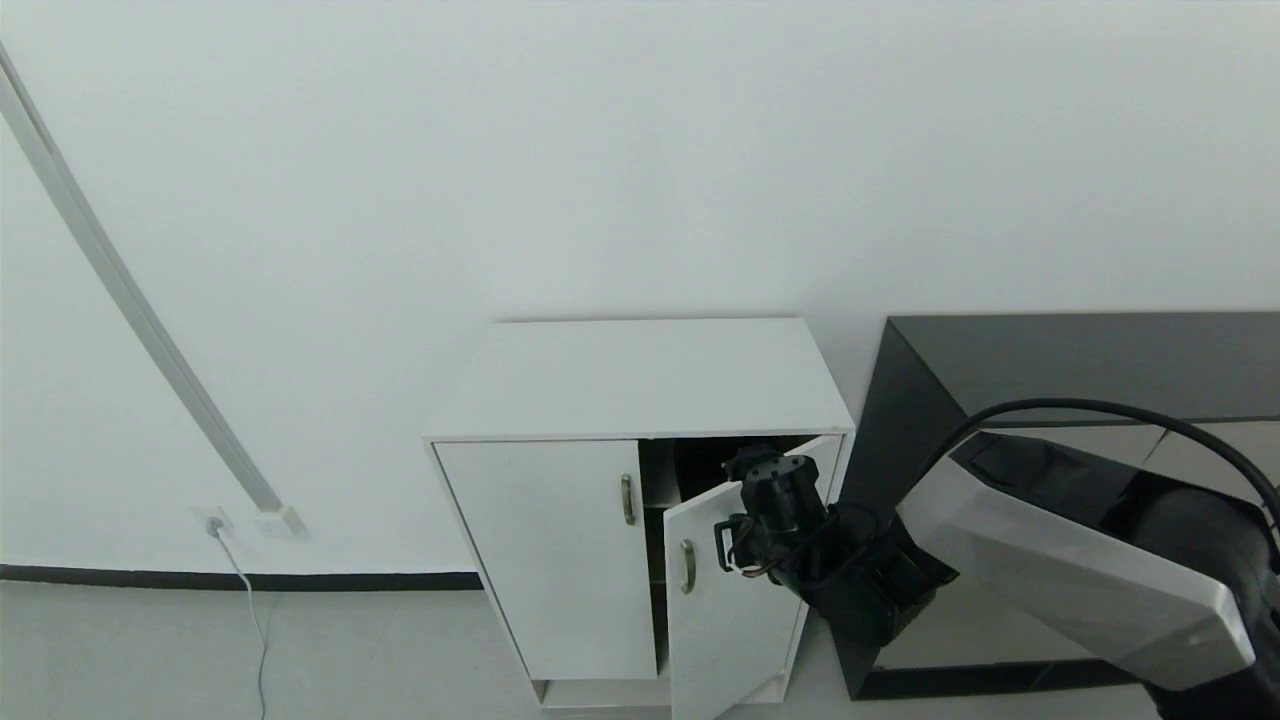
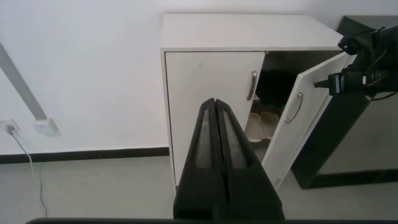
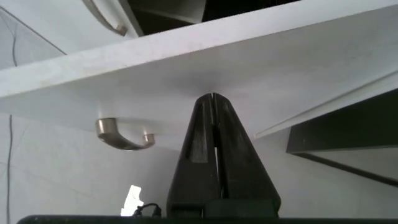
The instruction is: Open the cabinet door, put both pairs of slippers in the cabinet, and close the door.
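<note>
Cabinet (image 1: 640,380): white, two-door, standing on the floor against a white wall. Left door (image 1: 545,550): closed, metal handle (image 1: 627,499) at its inner edge. Right door (image 1: 735,610): swung partly open, bearing a matching handle (image 1: 687,566). Contents, seen through the gap in the left wrist view: pale slippers (image 2: 264,121) lying on a shelf in the lower compartment, number of pairs not discernible; dark shape (image 2: 273,87) in the compartment above, identity not discernible. Right gripper (image 3: 214,98): fingers clenched together with nothing between them, tips at the outer face of the right door, above its handle and near the door's top edge. Left gripper (image 2: 214,102): fingers likewise pressed together, empty, held in front of the cabinet and well apart from it, level with the left door. Black unit (image 1: 1050,360): just beside the cabinet on the right-door side. Wall socket (image 1: 212,522) with a cable hanging to the floor, well apart from the cabinet on the left-door side.
</note>
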Tool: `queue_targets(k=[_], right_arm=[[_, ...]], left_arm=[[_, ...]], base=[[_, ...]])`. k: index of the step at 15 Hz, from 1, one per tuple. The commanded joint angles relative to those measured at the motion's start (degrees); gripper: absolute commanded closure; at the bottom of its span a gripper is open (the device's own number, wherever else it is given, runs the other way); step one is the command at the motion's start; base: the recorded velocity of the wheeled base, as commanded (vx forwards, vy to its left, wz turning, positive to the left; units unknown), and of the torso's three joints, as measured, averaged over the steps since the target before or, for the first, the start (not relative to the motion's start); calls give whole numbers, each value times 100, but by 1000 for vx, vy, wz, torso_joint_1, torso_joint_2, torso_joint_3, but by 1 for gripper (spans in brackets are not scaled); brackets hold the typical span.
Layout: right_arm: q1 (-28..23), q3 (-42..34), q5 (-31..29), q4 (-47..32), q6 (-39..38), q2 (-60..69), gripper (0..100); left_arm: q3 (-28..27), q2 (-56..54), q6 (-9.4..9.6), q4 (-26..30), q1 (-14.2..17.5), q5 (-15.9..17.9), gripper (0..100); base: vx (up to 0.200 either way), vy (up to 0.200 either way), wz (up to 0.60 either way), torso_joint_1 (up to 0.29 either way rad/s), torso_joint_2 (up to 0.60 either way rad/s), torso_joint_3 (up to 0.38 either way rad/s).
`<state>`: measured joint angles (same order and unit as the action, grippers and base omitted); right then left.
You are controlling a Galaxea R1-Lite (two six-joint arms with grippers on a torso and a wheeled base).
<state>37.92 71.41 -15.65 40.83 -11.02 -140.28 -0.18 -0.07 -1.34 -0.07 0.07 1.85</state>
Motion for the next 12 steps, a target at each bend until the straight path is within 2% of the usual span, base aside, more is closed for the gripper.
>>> queue_targets(k=[1, 12], right_arm=[[-40, 136, 1, 4, 3, -140, 100], [-198, 1173, 1, -374, 12, -624, 100]], left_arm=[[1, 7, -7, -1, 1, -1, 100], [1, 7, 2, -1, 1, -1, 100]], base=[[0, 0, 0, 0, 0, 0], [0, 0, 0, 0, 0, 0]])
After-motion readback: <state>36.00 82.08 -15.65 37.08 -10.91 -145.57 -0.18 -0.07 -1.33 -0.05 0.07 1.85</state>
